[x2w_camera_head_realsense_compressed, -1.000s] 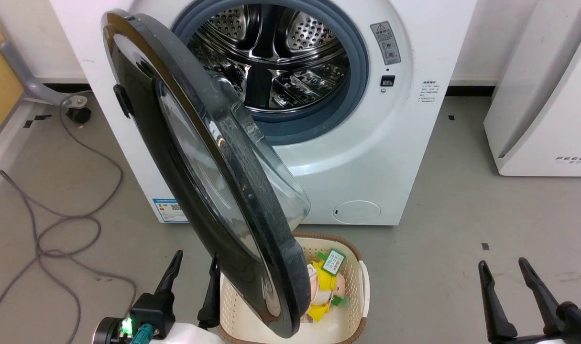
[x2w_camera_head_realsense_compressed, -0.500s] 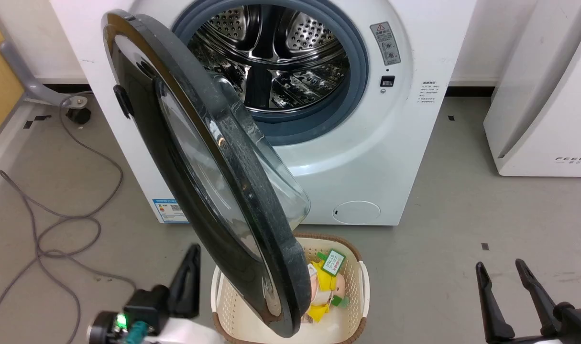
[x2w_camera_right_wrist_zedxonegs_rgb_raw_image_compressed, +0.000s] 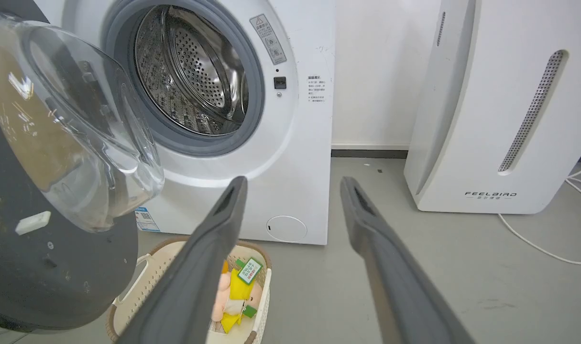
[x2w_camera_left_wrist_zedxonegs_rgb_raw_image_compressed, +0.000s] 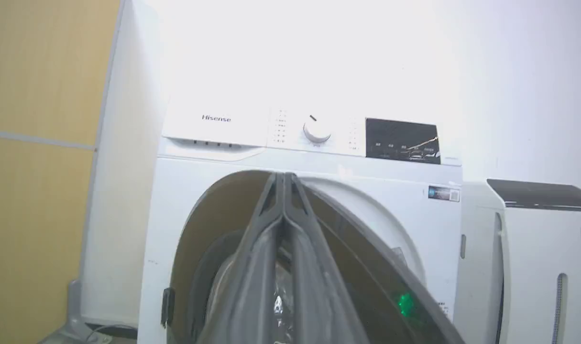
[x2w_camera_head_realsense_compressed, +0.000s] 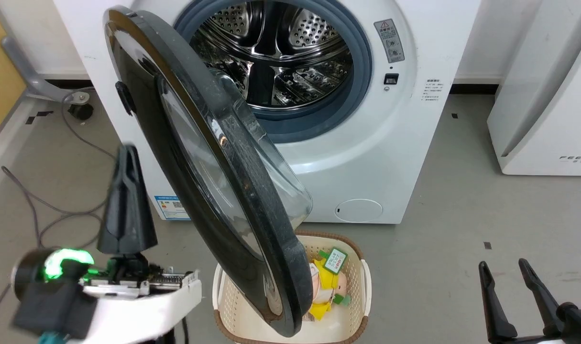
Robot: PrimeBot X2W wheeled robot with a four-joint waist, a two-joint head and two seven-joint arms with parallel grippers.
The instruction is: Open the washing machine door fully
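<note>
The white washing machine (x2w_camera_head_realsense_compressed: 367, 157) stands ahead with its steel drum (x2w_camera_head_realsense_compressed: 276, 57) exposed. Its glossy black round door (x2w_camera_head_realsense_compressed: 252, 210) hangs about half open, swung out toward me, with the clear glass bowl (x2w_camera_head_realsense_compressed: 280, 186) facing the drum. My left gripper (x2w_camera_head_realsense_compressed: 125, 157) is raised to the left of the door's outer face, fingers pressed together and holding nothing, apart from the door. In the left wrist view the shut fingers (x2w_camera_left_wrist_zedxonegs_rgb_raw_image_compressed: 283, 215) point at the door (x2w_camera_left_wrist_zedxonegs_rgb_raw_image_compressed: 213, 229). My right gripper (x2w_camera_head_realsense_compressed: 505, 267) stands open at the lower right, well away from the door (x2w_camera_right_wrist_zedxonegs_rgb_raw_image_compressed: 41, 248).
A cream laundry basket (x2w_camera_head_realsense_compressed: 352, 286) holding a yellow toy (x2w_camera_head_realsense_compressed: 326, 286) sits on the floor under the door's free edge. Grey cables (x2w_camera_head_realsense_compressed: 46, 210) loop on the floor at the left. A white appliance marked FEELBIRD (x2w_camera_right_wrist_zedxonegs_rgb_raw_image_compressed: 491, 119) stands to the right.
My left gripper has shut and risen from the lower edge up beside the door's outer face. The right gripper and the door hold still; the camera shifted slightly.
</note>
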